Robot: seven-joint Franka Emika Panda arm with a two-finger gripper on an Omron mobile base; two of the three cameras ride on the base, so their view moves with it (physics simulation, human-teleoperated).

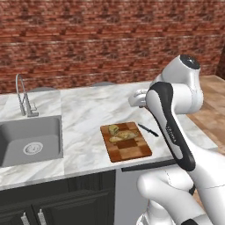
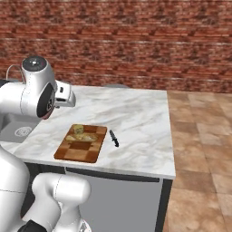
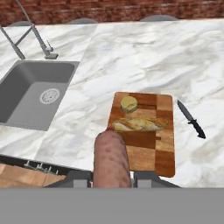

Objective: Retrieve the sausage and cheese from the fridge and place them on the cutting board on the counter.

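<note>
sausage [image 3: 111, 157]: its lower end is running out of sight at the bottom of the hand view
sink [image 1: 30, 139]: the left edge is cutting it off

A red brick wall [image 2: 136, 41] runs behind the sink [image 1: 30, 140]; a curved steel faucet [image 1: 23, 99] stands at the sink's back rim; dark cabinet fronts [image 1: 57, 204] sit below the sink; brown tiled floor [image 2: 201, 149] lies well to the sink's right.

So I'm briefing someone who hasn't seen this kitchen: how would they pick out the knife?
Start at the white marble counter and find the brown wooden cutting board right of the steel sink. The knife lies flat on the marble, just off the board's right edge. It is small, dark and pointed, unlike the pale food on the board.
</note>
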